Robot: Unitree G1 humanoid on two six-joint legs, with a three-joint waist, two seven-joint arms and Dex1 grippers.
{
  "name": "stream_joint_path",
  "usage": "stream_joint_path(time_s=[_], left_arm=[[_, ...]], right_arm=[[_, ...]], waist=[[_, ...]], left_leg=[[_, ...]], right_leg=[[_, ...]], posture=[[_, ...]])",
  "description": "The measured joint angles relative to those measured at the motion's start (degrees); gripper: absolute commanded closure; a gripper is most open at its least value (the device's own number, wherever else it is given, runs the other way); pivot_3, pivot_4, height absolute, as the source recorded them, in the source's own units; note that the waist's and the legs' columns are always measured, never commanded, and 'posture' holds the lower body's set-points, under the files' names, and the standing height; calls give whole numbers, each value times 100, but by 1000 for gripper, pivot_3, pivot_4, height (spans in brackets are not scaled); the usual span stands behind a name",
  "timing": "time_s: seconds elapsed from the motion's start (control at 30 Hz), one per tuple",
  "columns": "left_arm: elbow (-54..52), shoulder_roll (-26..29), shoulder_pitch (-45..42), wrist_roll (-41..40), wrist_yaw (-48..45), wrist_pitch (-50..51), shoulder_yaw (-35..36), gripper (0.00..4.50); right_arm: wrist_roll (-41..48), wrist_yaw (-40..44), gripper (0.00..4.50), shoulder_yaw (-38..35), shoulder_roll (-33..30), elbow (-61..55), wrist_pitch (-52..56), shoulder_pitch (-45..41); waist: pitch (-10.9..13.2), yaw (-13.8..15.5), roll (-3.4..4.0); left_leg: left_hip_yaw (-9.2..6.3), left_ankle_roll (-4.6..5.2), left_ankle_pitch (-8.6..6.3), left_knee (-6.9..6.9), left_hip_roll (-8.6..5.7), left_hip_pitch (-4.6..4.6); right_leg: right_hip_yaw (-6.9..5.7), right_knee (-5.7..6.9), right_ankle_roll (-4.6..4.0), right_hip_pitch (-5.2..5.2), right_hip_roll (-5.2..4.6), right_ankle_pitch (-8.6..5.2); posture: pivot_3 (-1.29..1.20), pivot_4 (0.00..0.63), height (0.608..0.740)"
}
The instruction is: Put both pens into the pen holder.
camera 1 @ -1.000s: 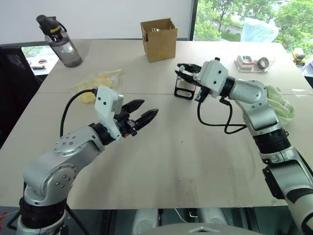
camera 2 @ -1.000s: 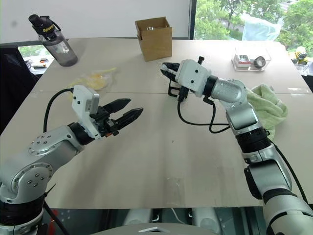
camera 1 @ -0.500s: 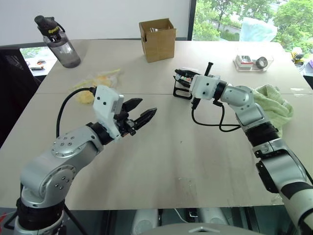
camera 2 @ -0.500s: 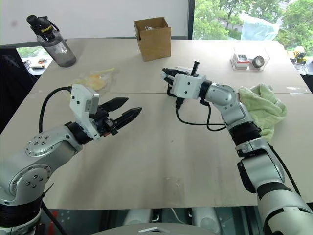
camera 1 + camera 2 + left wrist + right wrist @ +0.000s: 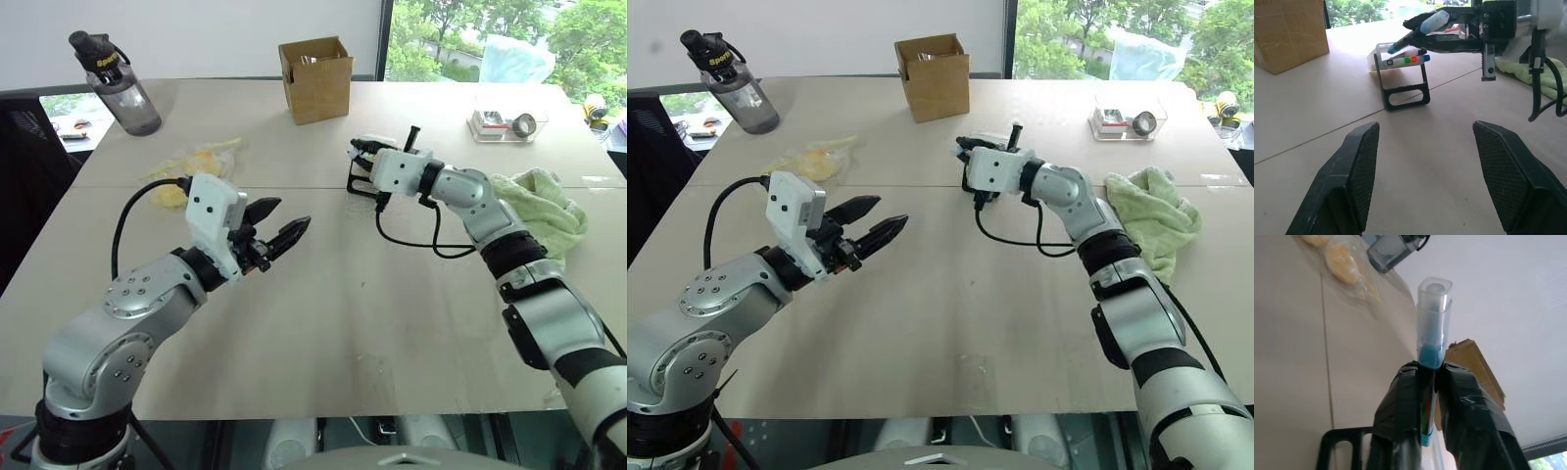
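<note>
The pen holder (image 5: 364, 177) is a small rack with a black frame and a pale top, standing mid-table; coloured marker tips show along it (image 5: 1410, 59). My right gripper (image 5: 361, 149) reaches level over its top and is shut on a pale pen with light-blue ends (image 5: 1434, 22). In the right wrist view that pen (image 5: 1432, 308) sticks out past the two fingers (image 5: 1400, 401) with its clear cap foremost. My left gripper (image 5: 287, 215) hangs open and empty above the table, to the left of the holder. The other pen is hidden or out of view.
A brown cardboard box (image 5: 318, 78) stands behind the holder. A grey water bottle (image 5: 118, 86) is at the far left and a yellow bag (image 5: 201, 162) lies nearer. A green towel (image 5: 549, 201) and a clear tray (image 5: 507, 125) are on the right.
My right gripper has moved left and down onto the pen holder and its wrist has rolled, bringing the pen level over the holder's top. The left arm has stayed put.
</note>
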Motion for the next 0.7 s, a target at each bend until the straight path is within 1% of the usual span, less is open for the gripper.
stream_joint_path(time_s=[0.1, 0.13, 0.17, 0.2, 0.4, 0.47, 0.57, 0.63, 0.7], left_arm=[[0, -2, 34, 59, -30, -5, 9, 1340], [0, -4, 41, 70, -43, -11, 12, 1340], [0, -6, 44, 73, -49, -14, 12, 1340], [0, -15, 50, 85, -56, -25, 12, 1340], [0, -50, 110, 175, -95, -98, 13, 1340], [0, -101, 201, 186, -123, -137, 14, 1340], [-1, -236, 445, 192, -237, -292, 24, 1340], [-9, -326, 699, 296, -345, -479, 62, 1340], [-6, -422, 1090, 511, -439, -735, 96, 1340]], right_arm=[[-48, -148, 1145, 0, 37, 220, 20, -99], [-55, -197, 770, -1, 51, 281, 26, -113], [-54, -219, 283, -2, 57, 320, 27, -117], [-51, -259, 25, -19, 73, 411, 55, -120], [91, -210, 25, -112, 69, 421, 124, -119], [524, 156, 25, -286, 129, 128, 330, -2], [1421, 970, 25, -518, 212, -719, 1085, 464], [1906, 1515, 25, -524, 135, -1397, 1651, 959], [2433, 2037, 25, -531, -98, -2253, 2401, 1697]], waist=[[0, 2, 0], [0, 2, 0], [0, 2, 0], [0, 2, 0], [0, -1, 0], [0, -1, 0], [0, 11, 0], [-1, 17, 0], [-1, 44, 1]], left_leg=[[0, 0, 0, 0, 0, 0], [0, 0, 0, 0, 0, 0], [0, 0, 0, 0, 0, 0], [0, 0, 0, 0, 0, 0], [0, 0, 0, 0, 0, 0], [0, 0, 0, -1, 1, 0], [-3, 0, 0, -3, 3, -1], [-3, 1, -1, -6, 2, -1], [-4, 2, -2, -8, 0, -5]], right_leg=[[0, 0, 0, 0, 0, 0], [0, 0, 0, 0, 0, 0], [0, 0, 0, 0, -1, 0], [0, 0, 0, 0, -1, 0], [0, 1, 0, 0, -1, 0], [0, 1, 0, 0, -1, 0], [-4, 0, 0, 0, -3, 1], [-5, -1, 1, 1, -8, 1], [-15, -4, 1, 1, -17, 0]], posture=[[0, 150, 736], [0, 150, 736], [0, 150, 736], [0, 150, 736], [0, 150, 736], [0, 150, 736], [0, 150, 736], [0, 150, 736], [0, 150, 736]])
